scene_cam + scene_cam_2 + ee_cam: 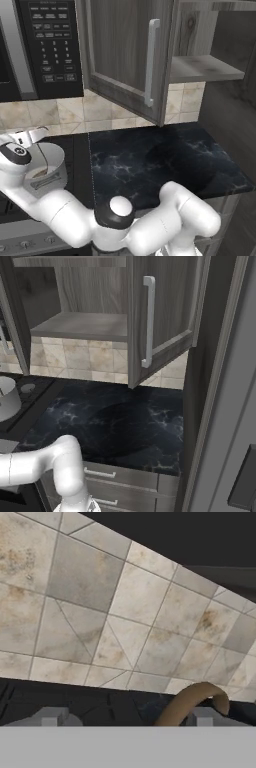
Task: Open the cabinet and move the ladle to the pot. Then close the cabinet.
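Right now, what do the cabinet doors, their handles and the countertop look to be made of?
Cabinet door: grey-brown wood or wood-look laminate, matte, with visible grain and a knot. Handle: probably brushed metal, pale silver bar with soft sheen. Countertop: likely polished black marble or imitation stone, with faint whitish veins.

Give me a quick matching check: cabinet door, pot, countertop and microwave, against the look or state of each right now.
Things:
1 cabinet door
2 pot
3 countertop
4 microwave

States:
a dark, marbled
b light grey, cylindrical
c swung open
d black, keypad showing

Pairs: 1-c, 2-b, 3-a, 4-d
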